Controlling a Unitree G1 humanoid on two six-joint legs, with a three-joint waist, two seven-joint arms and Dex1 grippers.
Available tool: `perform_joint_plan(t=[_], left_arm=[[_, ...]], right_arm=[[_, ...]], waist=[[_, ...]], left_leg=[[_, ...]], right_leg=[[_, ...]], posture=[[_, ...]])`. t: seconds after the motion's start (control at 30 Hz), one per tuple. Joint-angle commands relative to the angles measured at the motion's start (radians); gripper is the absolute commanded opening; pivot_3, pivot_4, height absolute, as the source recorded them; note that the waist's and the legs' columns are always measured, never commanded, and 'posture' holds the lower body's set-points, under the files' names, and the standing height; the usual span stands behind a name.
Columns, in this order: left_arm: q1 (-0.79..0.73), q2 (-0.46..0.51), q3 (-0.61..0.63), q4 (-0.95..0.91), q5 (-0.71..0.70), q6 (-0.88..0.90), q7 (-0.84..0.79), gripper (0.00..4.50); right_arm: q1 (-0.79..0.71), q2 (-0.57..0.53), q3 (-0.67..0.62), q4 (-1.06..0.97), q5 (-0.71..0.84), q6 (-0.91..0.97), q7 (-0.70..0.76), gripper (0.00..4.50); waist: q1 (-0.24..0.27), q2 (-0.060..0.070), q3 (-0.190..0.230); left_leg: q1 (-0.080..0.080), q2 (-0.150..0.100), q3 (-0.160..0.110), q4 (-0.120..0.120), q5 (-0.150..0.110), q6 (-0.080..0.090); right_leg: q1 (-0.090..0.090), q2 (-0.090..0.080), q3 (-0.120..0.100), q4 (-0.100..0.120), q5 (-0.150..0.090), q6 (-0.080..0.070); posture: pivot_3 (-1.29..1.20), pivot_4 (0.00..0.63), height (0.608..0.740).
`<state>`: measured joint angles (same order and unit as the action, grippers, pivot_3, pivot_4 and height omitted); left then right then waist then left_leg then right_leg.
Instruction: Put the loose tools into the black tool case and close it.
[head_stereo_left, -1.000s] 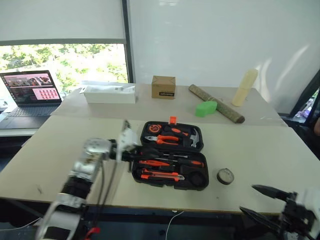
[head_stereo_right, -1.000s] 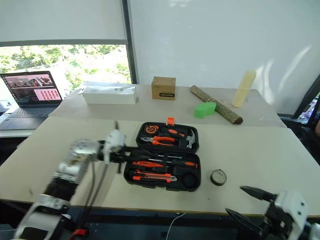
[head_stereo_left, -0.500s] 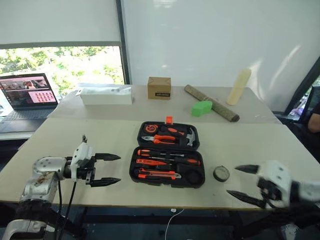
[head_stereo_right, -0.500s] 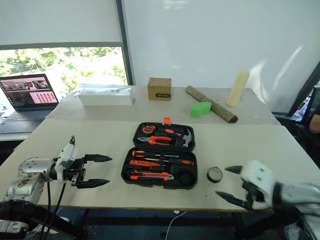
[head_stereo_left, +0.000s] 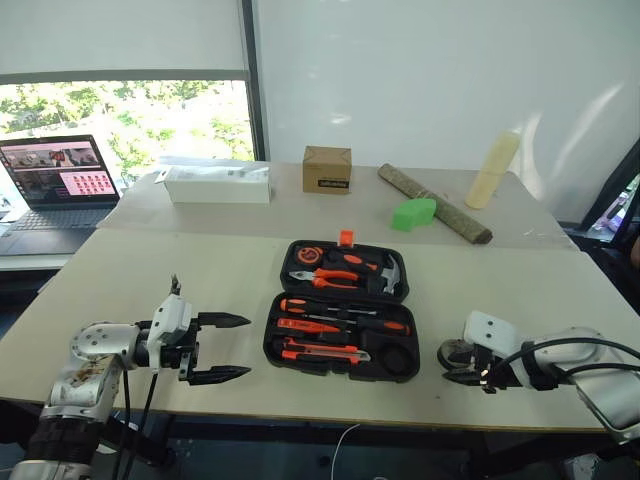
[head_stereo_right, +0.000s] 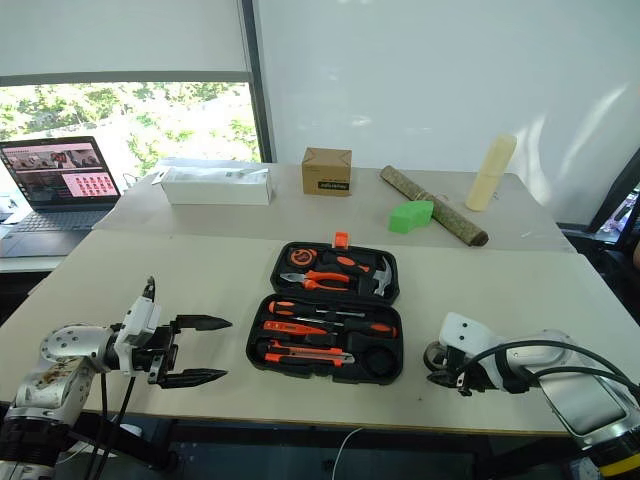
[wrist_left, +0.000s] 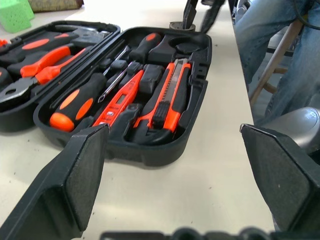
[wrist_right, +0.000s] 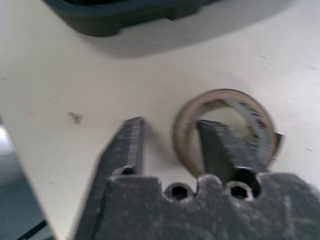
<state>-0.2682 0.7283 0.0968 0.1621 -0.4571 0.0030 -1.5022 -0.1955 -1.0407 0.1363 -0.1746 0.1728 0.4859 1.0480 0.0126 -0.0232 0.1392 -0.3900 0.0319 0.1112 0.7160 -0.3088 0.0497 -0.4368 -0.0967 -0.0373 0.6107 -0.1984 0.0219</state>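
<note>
The black tool case (head_stereo_left: 342, 345) lies open at mid-table. Orange-and-black screwdrivers, a utility knife (wrist_left: 167, 100) and a slim orange tester pen (wrist_left: 120, 100) lie in slots of its near half. The beige tape roll (wrist_right: 250, 112) lies flat on the table just right of the case. My right gripper (wrist_right: 170, 127) is down on it, one finger inside the roll's hole and the other outside, not yet shut on its wall. My left gripper (head_stereo_left: 235, 348) hovers left of the case, open wide and empty, pointing at the case.
A laptop stands left of the back table, which holds a white box (head_stereo_left: 218, 186), a cardboard box (head_stereo_left: 327, 170), a bark log (head_stereo_left: 435, 205), a green block (head_stereo_left: 412, 214) and a pale cylinder (head_stereo_left: 497, 170). A person's legs in jeans (wrist_left: 280, 50) are beyond the table's right edge.
My left gripper opened and drew back from the case to the left. My right arm came forward over the table's front edge onto the tape roll, and its jaws narrowed around the roll's wall.
</note>
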Motion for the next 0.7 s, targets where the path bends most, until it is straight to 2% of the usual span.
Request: perform_joint_plan(t=[0.03, 0.1, 0.17, 0.3, 0.4, 0.5, 0.7], left_arm=[[-0.001, 0.009, 0.008, -0.044, -0.025, -0.012, -0.017, 4.50], [0.001, 0.005, 0.004, -0.056, -0.029, -0.015, -0.024, 4.50], [0.005, 0.002, 0.001, -0.068, -0.033, -0.009, -0.020, 4.50], [0.012, -0.011, -0.011, -0.084, -0.030, -0.005, -0.006, 4.50], [0.021, -0.020, -0.022, -0.095, -0.024, -0.005, 0.005, 4.50], [0.038, -0.020, -0.030, -0.116, -0.023, 0.001, 0.015, 4.50], [0.051, -0.012, -0.032, -0.131, -0.027, 0.007, 0.027, 4.50]], right_arm=[[-0.020, -0.019, -0.037, 0.000, 0.021, -0.079, 0.074, 0.10], [-0.040, -0.028, -0.075, -0.050, 0.104, -0.101, 0.163, 0.10], [-0.076, -0.018, -0.099, -0.118, 0.203, -0.029, 0.208, 0.10], [-0.183, 0.043, -0.030, -0.227, 0.274, 0.095, 0.187, 0.10], [-0.261, 0.110, 0.080, -0.240, 0.226, 0.177, 0.138, 0.10], [-0.309, 0.121, 0.188, -0.191, 0.118, 0.225, 0.100, 0.10], [-0.355, 0.138, 0.261, -0.137, 0.048, 0.264, 0.085, 0.10]], waist=[[-0.001, 0.000, 0.000], [-0.002, 0.000, 0.000], [-0.003, 0.001, 0.001], [-0.009, 0.001, 0.001], [-0.009, 0.001, 0.000], [-0.004, 0.001, 0.000], [-0.002, 0.001, 0.001]], left_leg=[[0.000, 0.000, 0.000, 0.000, 0.000, 0.000], [0.000, 0.001, 0.000, 0.000, 0.000, -0.001], [0.001, 0.001, 0.000, 0.000, 0.001, -0.001], [0.002, 0.002, 0.000, 0.000, 0.001, -0.002], [0.002, 0.003, -0.001, 0.000, 0.001, -0.002], [0.000, 0.002, -0.001, 0.000, 0.001, -0.002], [-0.001, 0.001, 0.000, 0.001, 0.004, -0.007]], right_leg=[[0.000, 0.000, 0.000, 0.000, 0.000, 0.000], [0.000, 0.001, 0.000, 0.001, 0.000, -0.001], [0.000, 0.001, 0.000, 0.001, 0.000, -0.001], [0.000, 0.002, 0.000, 0.002, 0.002, -0.003], [0.000, 0.003, 0.000, 0.002, 0.002, -0.004], [-0.001, 0.002, 0.000, 0.002, 0.002, -0.004], [-0.002, 0.001, -0.001, 0.001, 0.002, -0.003]], posture=[[0.00, 0.150, 0.740], [0.00, 0.150, 0.740], [0.00, 0.150, 0.740], [0.00, 0.150, 0.740], [0.00, 0.150, 0.740], [0.00, 0.150, 0.740], [0.00, 0.150, 0.740]])
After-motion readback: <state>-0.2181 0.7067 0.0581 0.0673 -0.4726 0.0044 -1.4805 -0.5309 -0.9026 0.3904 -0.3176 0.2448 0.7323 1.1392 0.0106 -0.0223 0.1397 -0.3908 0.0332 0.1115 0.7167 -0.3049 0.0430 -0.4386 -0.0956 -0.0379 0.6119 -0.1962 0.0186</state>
